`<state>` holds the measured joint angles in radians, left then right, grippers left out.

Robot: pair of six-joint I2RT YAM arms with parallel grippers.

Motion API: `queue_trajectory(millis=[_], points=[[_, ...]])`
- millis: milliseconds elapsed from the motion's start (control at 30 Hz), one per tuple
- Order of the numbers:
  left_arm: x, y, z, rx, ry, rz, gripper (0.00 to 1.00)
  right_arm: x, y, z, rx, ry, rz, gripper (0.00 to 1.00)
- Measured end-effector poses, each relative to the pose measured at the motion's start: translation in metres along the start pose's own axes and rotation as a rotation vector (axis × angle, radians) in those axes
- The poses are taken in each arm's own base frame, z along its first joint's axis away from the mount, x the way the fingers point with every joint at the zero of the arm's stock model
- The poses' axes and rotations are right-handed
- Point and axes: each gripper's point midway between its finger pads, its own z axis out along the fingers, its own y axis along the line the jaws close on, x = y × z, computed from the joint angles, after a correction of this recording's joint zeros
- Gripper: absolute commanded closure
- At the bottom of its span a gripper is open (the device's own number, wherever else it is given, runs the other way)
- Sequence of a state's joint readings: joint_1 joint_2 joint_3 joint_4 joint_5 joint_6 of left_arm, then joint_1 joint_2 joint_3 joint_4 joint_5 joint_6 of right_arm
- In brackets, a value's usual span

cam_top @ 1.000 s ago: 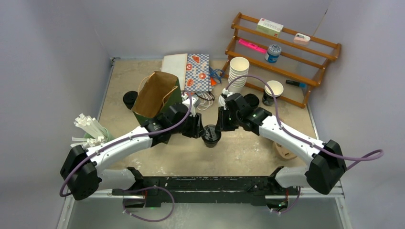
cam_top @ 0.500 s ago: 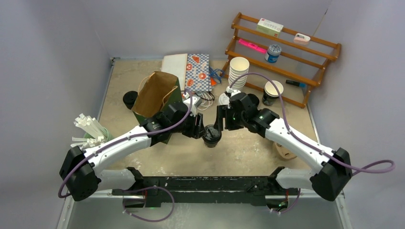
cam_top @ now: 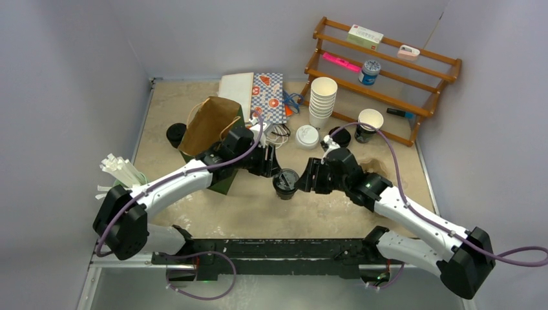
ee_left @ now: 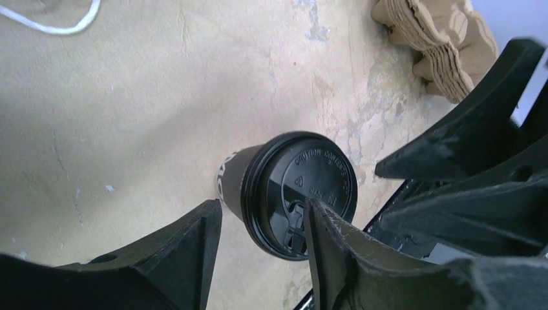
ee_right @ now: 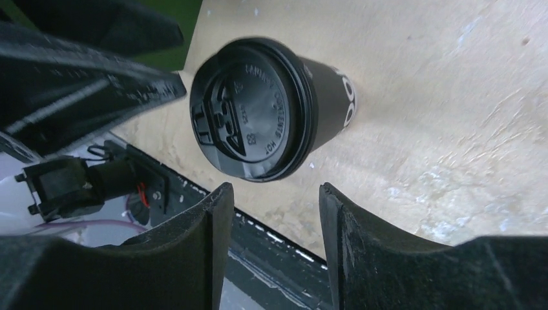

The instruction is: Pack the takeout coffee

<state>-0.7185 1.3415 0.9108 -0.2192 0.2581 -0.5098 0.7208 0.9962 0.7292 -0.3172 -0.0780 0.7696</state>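
So the takeout coffee (cam_top: 285, 183) is standing upright on the table (cam_top: 258, 210), about halfway between the left and right edges and a bit closer to the near edge than the far one. It's a dark cup with white lettering on the side and a black lid (ee_right: 249, 116) pressed on. The arms come in at it from either side.

The left gripper (ee_left: 262, 213) sits right up against the cup on its far-left side, fingers (ee_left: 187, 258) spread apart. In the left wrist view the lid shows in the gap between them. One finger covers the lid's edge, and on the other side there's a strip of bare table between finger and lid. So it's not clamped on, as far as I can see. Whether the covering finger actually touches the cup, I can't tell.

The right gripper (ee_right: 274, 194) is spread too. It points at the cup from the right with the tips stopping short of it, and nothing is between them.

Other stuff: a brown paper bag (cam_top: 208, 126) stands open toward the left side, right by the left arm. A stack of white cups (cam_top: 322, 98) is up near the far edge with a loose white lid (cam_top: 307, 136) just in front of it. A wooden rack (cam_top: 456, 70) fills the far right corner.
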Motion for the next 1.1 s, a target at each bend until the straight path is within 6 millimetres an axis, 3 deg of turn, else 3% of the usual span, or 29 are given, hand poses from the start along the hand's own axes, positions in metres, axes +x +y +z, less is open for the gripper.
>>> queue_trajectory(millis=[167, 500, 1100], points=[[-0.007, -0.001, 0.007, 0.024, -0.012, 0.005, 0.45, 0.017, 0.002, 0.003, -0.07, 0.026, 0.066, 0.44], [-0.002, -0.005, 0.02, 0.071, 0.019, 0.002, 0.45, 0.017, 0.023, 0.009, -0.175, 0.048, 0.124, 0.42], [0.009, -0.005, 0.016, 0.088, 0.032, -0.007, 0.45, 0.02, 0.014, 0.023, -0.123, 0.065, 0.148, 0.42]])
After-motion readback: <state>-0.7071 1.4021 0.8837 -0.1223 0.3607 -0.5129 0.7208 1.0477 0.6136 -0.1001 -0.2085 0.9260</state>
